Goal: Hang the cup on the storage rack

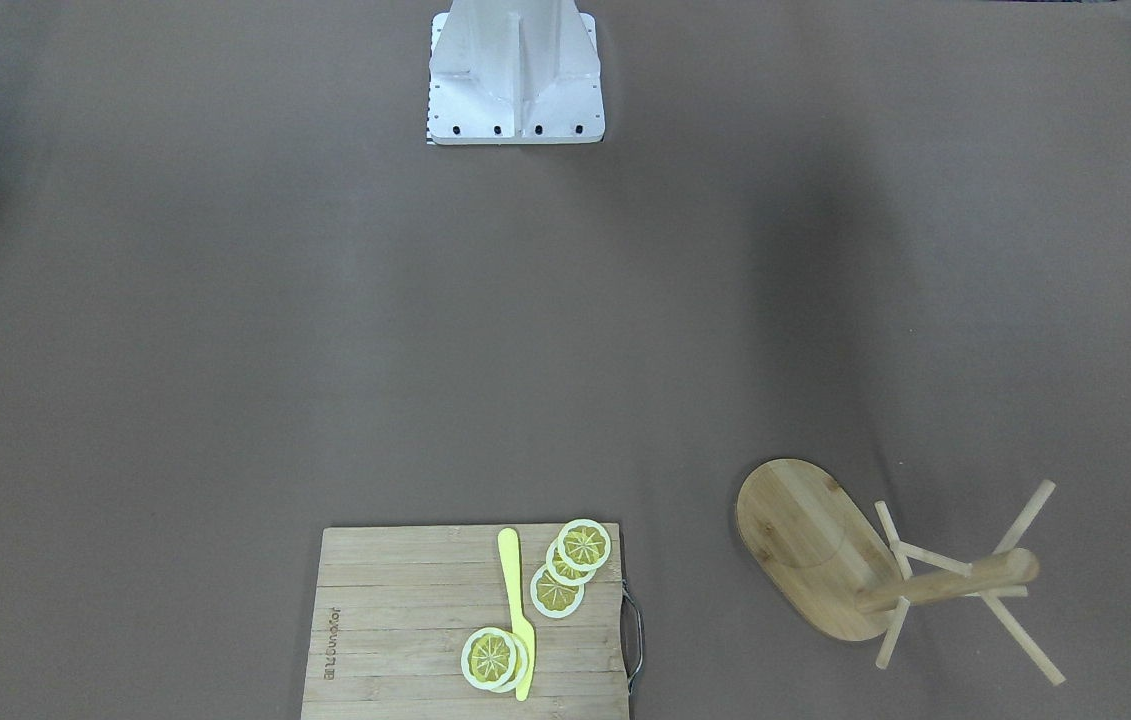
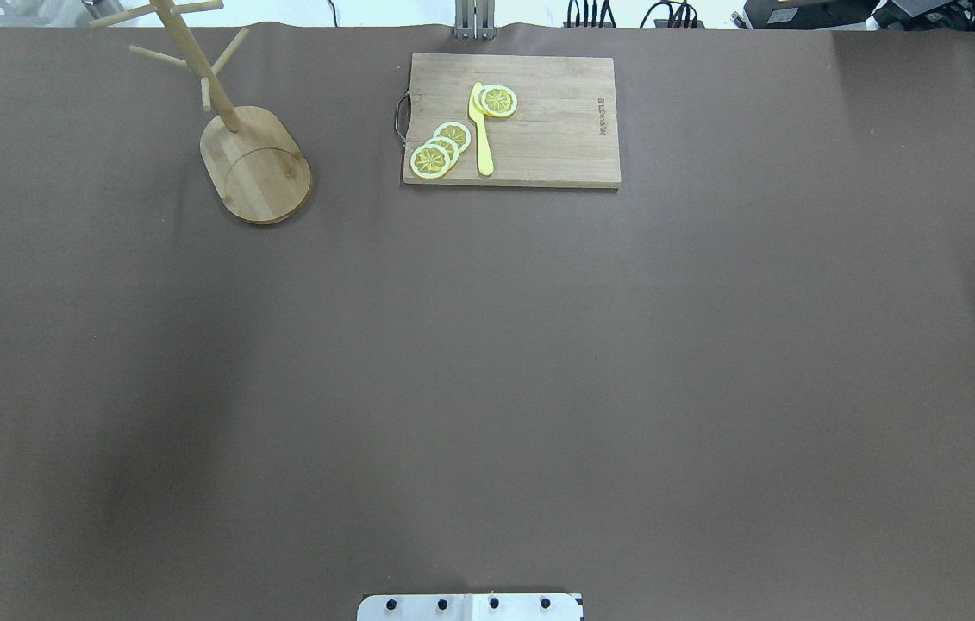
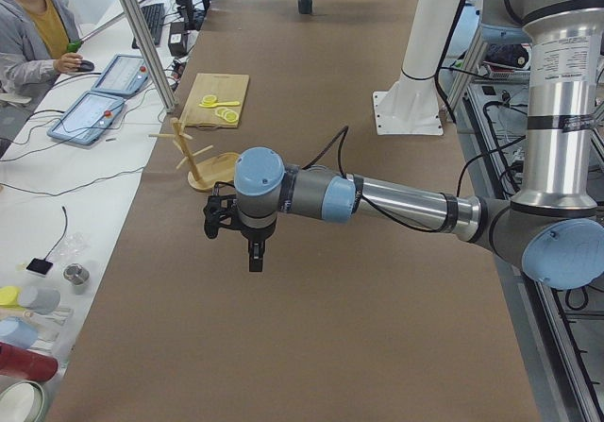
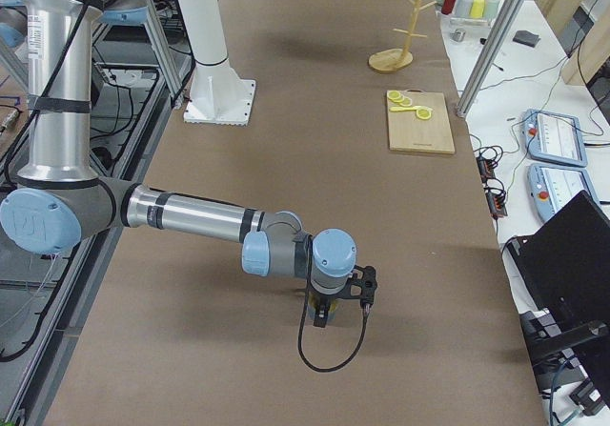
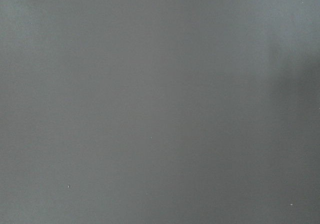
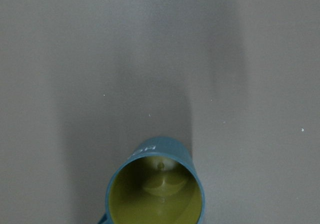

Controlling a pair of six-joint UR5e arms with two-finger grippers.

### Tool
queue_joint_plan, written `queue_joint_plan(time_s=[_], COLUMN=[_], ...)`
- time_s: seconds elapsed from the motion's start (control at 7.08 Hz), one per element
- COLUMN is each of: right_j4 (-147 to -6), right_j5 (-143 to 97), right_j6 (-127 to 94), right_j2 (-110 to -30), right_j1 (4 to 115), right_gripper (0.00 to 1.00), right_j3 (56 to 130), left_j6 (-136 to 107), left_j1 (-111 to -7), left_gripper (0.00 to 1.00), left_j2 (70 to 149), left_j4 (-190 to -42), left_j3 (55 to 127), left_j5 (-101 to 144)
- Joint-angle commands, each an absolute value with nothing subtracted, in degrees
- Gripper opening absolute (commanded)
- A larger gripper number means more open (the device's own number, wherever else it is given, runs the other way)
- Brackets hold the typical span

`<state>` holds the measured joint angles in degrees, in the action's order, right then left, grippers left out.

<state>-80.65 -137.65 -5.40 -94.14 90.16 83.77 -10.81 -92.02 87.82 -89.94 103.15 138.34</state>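
The dark blue-grey cup (image 6: 155, 189) stands upright on the brown table, its yellowish inside and white lettering facing my right wrist camera from just below. It also shows far off in the exterior left view (image 3: 305, 4). My right gripper (image 4: 322, 317) hangs right over it, and I cannot tell if it is open or shut. The bamboo storage rack (image 2: 259, 164) stands upright at the table's far left, its pegs bare; it also shows in the front-facing view (image 1: 805, 545). My left gripper (image 3: 253, 257) hovers over bare table near the rack (image 3: 200, 162), its state unclear.
A bamboo cutting board (image 2: 539, 129) with lemon slices (image 2: 440, 148) and a yellow knife (image 2: 482, 138) lies at the far middle edge. The robot's base plate (image 1: 515, 100) is at the near edge. An operator (image 3: 28, 25) sits at a side table with tablets.
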Motion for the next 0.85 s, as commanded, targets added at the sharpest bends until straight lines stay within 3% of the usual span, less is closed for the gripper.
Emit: queue_joint_plan(time_s=[0.0, 0.71], right_j4=[-76.5, -76.4], right_j5=[-137.6, -137.6], right_j6=[-7.4, -7.9], right_j2=[-91.3, -91.4], right_j1=[88.5, 86.8], right_gripper=[0.97, 0.9], right_j3=[76.7, 76.4], left_j6=[-10.9, -11.0], left_j1=[-92.0, -92.0], left_gripper=[0.98, 0.98], left_j2=[88.2, 88.4], left_j4=[-89.8, -89.6], left_j3=[103.4, 103.8], left_j5=[138.3, 138.3])
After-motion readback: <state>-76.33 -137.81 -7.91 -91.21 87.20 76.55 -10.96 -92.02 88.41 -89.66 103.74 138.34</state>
